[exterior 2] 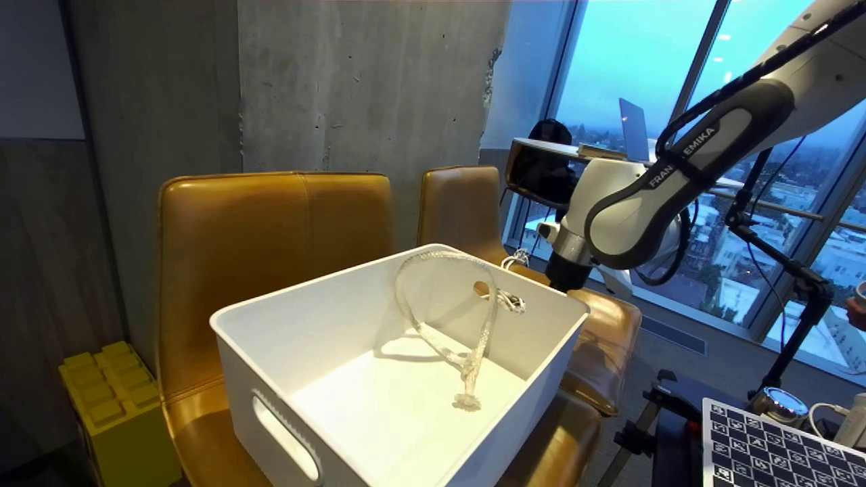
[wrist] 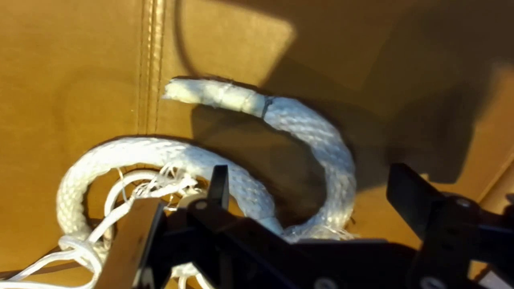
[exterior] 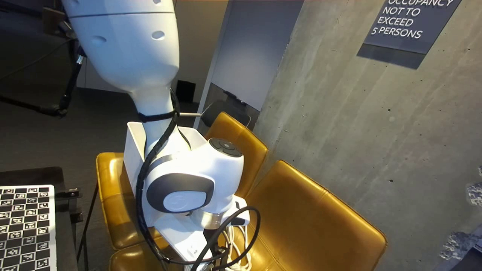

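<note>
My gripper (wrist: 309, 180) is open in the wrist view, its two black fingers wide apart above a tan leather seat (wrist: 225, 36). A thick white braided rope (wrist: 339, 172) curves on the seat between and beyond the fingers; its lower part is hidden behind the gripper. Thin white cords (wrist: 114, 214) lie tangled at the left. The gripper (exterior 2: 568, 274) also shows in an exterior view, just behind the white bin (exterior 2: 399, 274), its fingertips hidden by the rim. The gripper (exterior: 210, 237) shows in an exterior view beside white cords (exterior: 237, 248), partly behind black cables.
A looped pale rope (exterior 2: 468, 365) with a frayed end is inside the bin, reaching up its far wall. Tan chairs (exterior 2: 277, 237) stand around it. A concrete wall (exterior: 357, 131) is behind. A checkered board (exterior 2: 778, 446), a black stand arm (exterior 2: 788, 250) and a yellow block (exterior 2: 122, 399) are nearby.
</note>
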You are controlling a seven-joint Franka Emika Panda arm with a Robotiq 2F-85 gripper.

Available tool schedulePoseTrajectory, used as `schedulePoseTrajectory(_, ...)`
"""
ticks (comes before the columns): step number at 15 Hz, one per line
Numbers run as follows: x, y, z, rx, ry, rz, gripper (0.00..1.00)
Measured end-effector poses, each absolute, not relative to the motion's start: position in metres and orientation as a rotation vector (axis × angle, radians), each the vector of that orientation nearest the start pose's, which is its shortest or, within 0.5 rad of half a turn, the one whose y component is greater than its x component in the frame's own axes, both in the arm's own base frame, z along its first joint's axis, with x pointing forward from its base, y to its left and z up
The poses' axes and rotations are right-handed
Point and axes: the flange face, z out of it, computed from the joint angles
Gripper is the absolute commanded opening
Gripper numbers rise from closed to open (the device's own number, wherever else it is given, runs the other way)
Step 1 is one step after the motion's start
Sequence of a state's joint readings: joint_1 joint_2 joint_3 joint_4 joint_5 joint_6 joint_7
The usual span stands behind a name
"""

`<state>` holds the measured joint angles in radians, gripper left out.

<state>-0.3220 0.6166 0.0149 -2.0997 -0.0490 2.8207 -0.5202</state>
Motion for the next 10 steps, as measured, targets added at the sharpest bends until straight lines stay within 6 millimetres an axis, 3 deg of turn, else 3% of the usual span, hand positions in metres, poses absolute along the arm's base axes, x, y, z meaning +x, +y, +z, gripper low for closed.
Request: schedulePoseTrajectory(10, 0.566, -0.152, 0.1, -3.126, -0.426, -0.115, 1.0)
